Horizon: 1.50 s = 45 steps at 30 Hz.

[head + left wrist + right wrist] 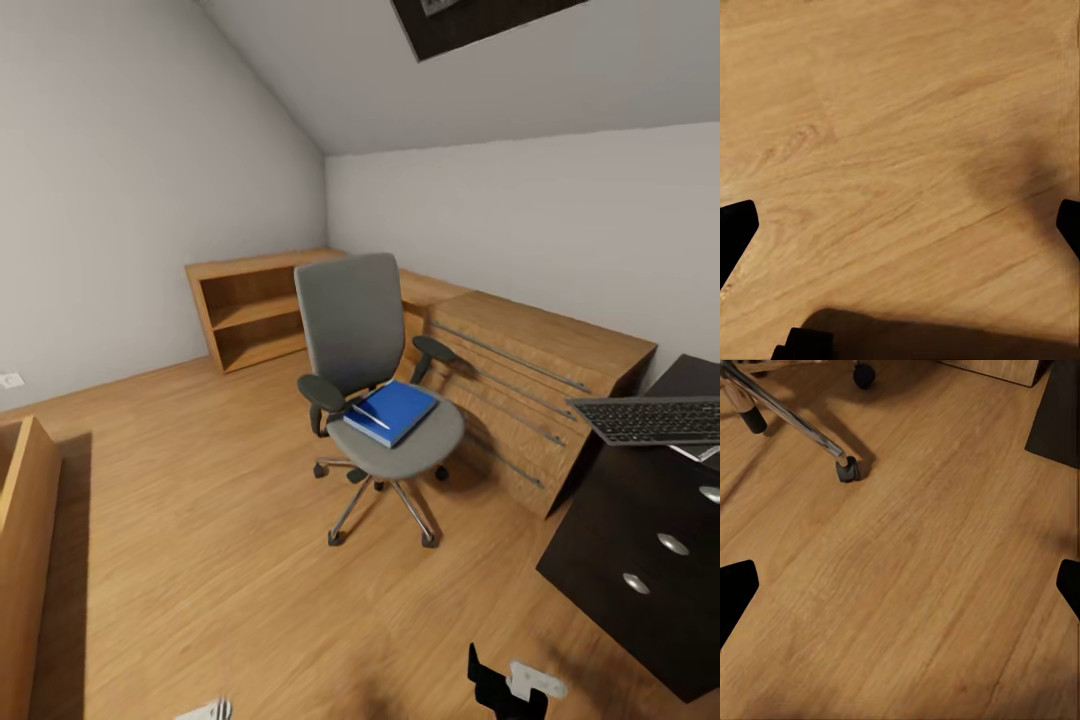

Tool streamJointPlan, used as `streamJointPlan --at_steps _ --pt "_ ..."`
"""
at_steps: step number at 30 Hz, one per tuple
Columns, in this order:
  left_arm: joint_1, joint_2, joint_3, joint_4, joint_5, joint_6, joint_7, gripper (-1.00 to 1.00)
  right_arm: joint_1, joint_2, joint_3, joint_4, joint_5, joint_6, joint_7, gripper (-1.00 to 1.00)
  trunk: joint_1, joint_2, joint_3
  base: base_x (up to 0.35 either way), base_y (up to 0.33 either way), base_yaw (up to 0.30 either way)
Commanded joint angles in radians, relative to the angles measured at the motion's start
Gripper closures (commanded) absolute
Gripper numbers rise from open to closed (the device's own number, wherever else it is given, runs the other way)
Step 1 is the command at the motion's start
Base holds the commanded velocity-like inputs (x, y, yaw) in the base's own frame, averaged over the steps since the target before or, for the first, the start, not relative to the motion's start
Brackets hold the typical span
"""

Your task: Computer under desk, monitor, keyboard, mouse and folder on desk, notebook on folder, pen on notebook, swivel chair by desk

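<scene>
The grey swivel chair (372,340) stands mid-room on the wood-plank floor, turned toward me. On its seat lies the blue folder (396,410), with the white pen (369,415) across its near corner. At the right edge is the black desk (640,520) with silver knobs, and the dark keyboard (655,420) lies on its top, jutting past the corner. My left gripper (900,225) hangs open over bare floor. My right gripper (900,585) is open too, near a chrome chair leg and castor (846,469). Monitor, mouse, computer and notebook are out of view.
A light-wood chest of drawers (530,385) stands behind the chair, against the far wall. A low open shelf unit (250,305) fills the back corner. Another wooden piece (20,560) is at the left edge. Open floor (200,520) lies between me and the chair.
</scene>
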Motion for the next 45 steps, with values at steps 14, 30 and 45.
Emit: streamJointPlan --at_steps 14,30,45 --pt "-0.001 -0.001 0.005 0.059 0.009 -0.073 -0.005 -1.00 -0.001 -0.005 0.008 0.019 -0.001 -0.025 -0.010 -1.00 -0.054 0.098 0.043 0.000 0.000 -0.148" --pt "-0.001 0.001 0.005 0.077 0.008 -0.078 -0.006 -1.00 0.000 -0.003 0.010 0.064 0.002 -0.050 -0.010 -1.00 -0.115 0.210 0.093 0.000 0.000 -0.289" --pt "-0.001 0.003 0.010 0.110 0.008 -0.080 -0.005 -1.00 0.000 0.001 0.014 0.092 0.005 -0.139 -0.010 -1.00 -0.173 0.315 0.140 0.000 0.000 -0.292"
